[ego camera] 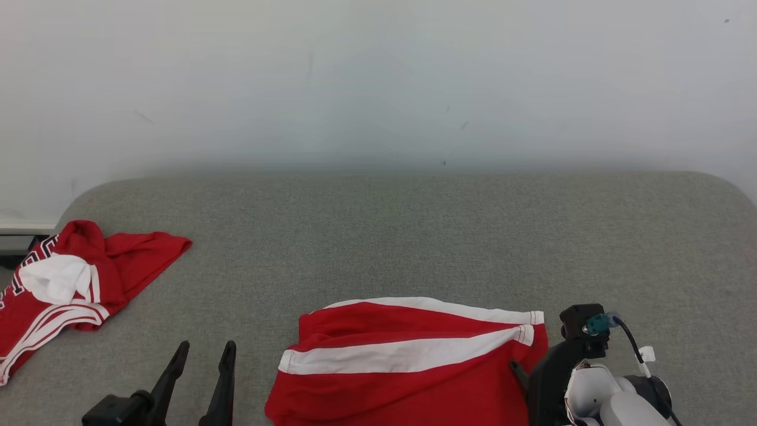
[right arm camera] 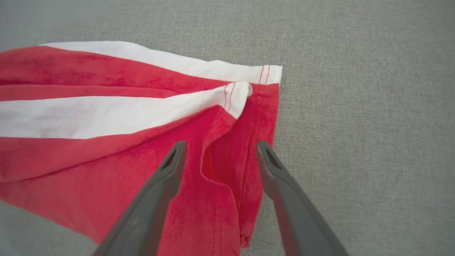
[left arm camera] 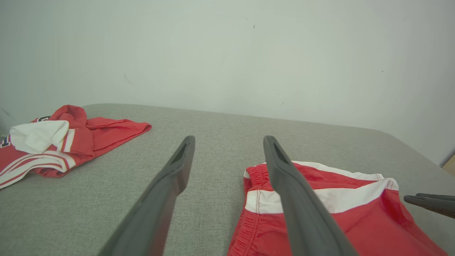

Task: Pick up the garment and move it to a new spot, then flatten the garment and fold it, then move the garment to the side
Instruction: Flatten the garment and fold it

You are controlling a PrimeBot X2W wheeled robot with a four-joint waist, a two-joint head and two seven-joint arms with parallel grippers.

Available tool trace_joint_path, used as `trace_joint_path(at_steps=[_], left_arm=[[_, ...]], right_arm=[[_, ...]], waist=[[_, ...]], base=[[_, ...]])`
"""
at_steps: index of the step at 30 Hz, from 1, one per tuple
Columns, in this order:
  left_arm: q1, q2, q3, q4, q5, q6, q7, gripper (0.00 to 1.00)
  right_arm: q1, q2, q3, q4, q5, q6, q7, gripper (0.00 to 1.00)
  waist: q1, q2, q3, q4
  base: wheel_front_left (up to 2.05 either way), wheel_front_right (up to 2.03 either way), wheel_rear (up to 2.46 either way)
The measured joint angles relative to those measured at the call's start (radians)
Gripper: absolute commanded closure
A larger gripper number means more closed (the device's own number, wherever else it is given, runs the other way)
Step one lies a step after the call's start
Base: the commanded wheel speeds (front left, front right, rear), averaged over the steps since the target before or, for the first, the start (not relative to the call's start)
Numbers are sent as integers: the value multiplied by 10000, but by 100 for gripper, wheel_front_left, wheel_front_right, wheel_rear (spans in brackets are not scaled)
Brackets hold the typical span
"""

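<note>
Nearest, at the front edge of the grey pad, the left gripper hangs with its two dark fingers spread wide and nothing between them. It is above bare pad, just left of the garment and clear of it.

The right gripper is at the garment's right end, pointing down at it. Its fingers are also wide apart and hold nothing. In the right wrist view the tips straddle a raised fold of red cloth close to the stitched hem. Whether they touch the cloth I cannot tell.

The garment lies at the middle of the pad's near side, running left to right, part of it cut off by the head view's bottom edge. It is red with two white stripes, loosely flat, with a gathered waistband at its left end and some creases at its right.

Further back and far to the left, well apart from it, a second garment lies crumpled at the pad's edge, red and white with dark lettering.

Beyond the pad stands a pale wall.
</note>
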Motion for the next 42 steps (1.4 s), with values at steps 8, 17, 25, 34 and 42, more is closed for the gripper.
trace_joint_path(at_steps=[8,17,25,34,42], left_arm=[[-82,4,2,-50,12,0,174,0],[-81,19,84,-73,12,0,339,0],[-129,13,15,-165,12,0,443,0],[-400,12,-59,-140,12,-15,604,0],[-400,19,-50,-71,12,-23,616,0]], right_arm=[[-337,92,-6,930,-219,-4,669,0],[-508,63,-397,1597,-650,-12,926,0],[-798,330,-907,2144,-616,-13,928,0],[-1226,579,-1243,2734,-430,-13,924,9],[-1413,683,-1271,3173,-345,-13,1003,85]], waist=[[0,0,88,181],[0,0,113,200],[0,0,210,257],[0,0,334,581],[0,0,346,680]], base=[[0,0,0],[0,0,0],[0,0,0],[0,0,0],[0,0,0]])
